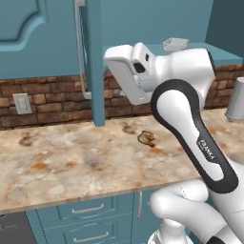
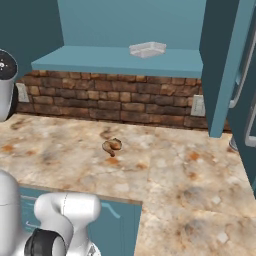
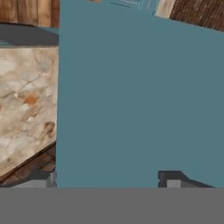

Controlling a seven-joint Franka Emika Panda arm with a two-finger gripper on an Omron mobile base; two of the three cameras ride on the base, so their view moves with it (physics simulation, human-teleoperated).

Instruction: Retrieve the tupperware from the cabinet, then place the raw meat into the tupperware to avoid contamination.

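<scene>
End effector (image 3: 107, 181) open, facing cabinet (image 3: 140, 96) | tupperware (image 2: 147, 49) on shelf | raw meat (image 2: 112, 146) on counter (image 2: 190, 190)

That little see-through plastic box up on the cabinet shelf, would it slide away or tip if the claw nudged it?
The small shallow translucent whitish plastic box looks thin-walled and empty, so it is probably light and would likely slide on the smooth teal shelf when pushed. It sits low and flat, so tipping seems unlikely. Its walls may flex a little under a squeeze.
</scene>
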